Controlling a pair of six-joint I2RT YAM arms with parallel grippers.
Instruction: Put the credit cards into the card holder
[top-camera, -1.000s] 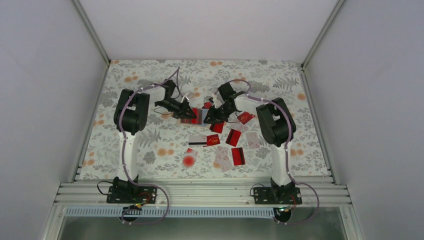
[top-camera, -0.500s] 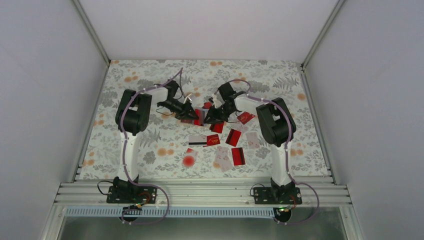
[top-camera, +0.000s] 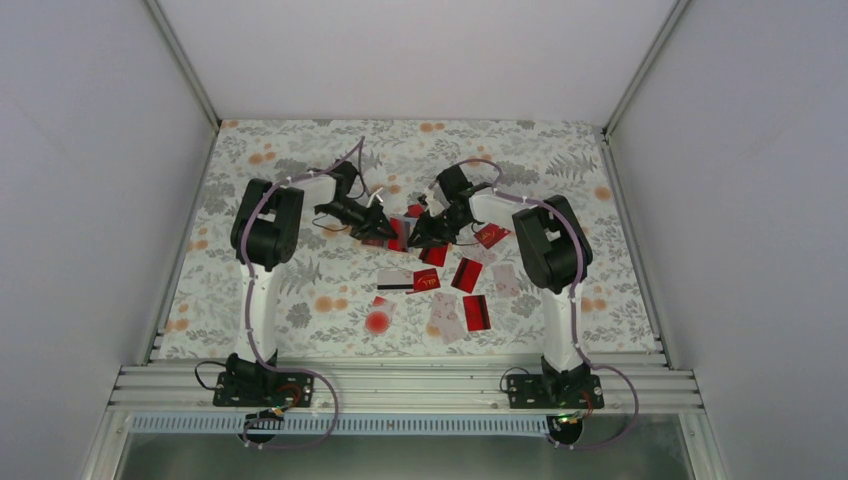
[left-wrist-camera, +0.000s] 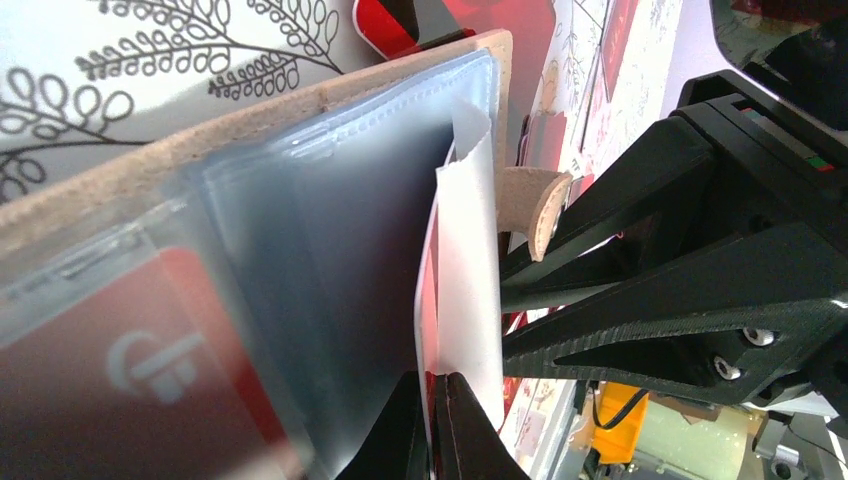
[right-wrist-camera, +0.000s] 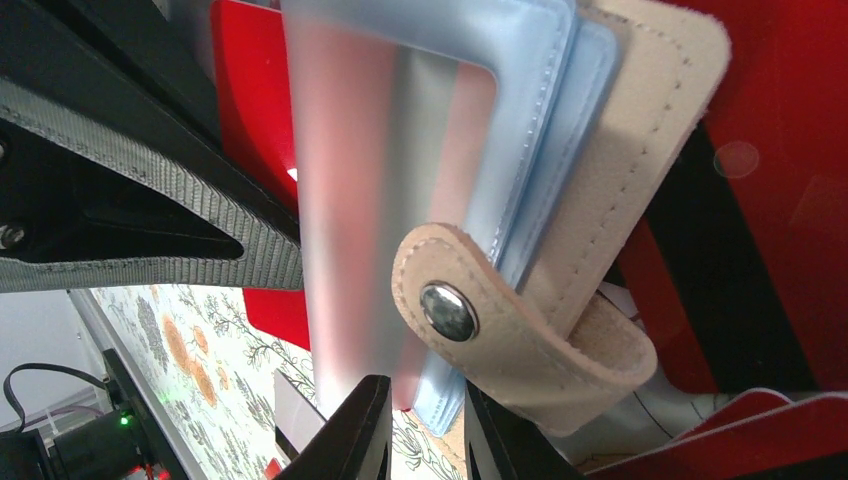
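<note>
1. My left gripper (left-wrist-camera: 433, 412) is pinched tight on a red card partly inside one clear plastic sleeve (left-wrist-camera: 468, 280) of the card holder (left-wrist-camera: 200, 140). Nothing else sits between the tips.
2. That card runs straight away from my fingertips into the sleeve, standing up off the opened holder. The sleeve beside it has a red card (left-wrist-camera: 150, 340) in it.
3. My right gripper (right-wrist-camera: 425, 432) is set narrow. It is closed from the opposite side on the lower edges of the holder's sleeves, just under the snap strap (right-wrist-camera: 480, 320). The sleeve facing it has a pinkish tint from the red card partly inside.
4. From above, my two grippers meet nose to nose over the far middle of the table (top-camera: 300, 160). The holder is between them and largely hidden.
5. The loose cards (top-camera: 466, 273) lie flat toward the table's near edge, right of centre, on my right arm's side.
6. The loose cards lie on the near side of both hands and closer to my right arm. I judge that the left would push its card further into the sleeve while the right holds the holder. The card would then go in along the sleeve's long axis.
</note>
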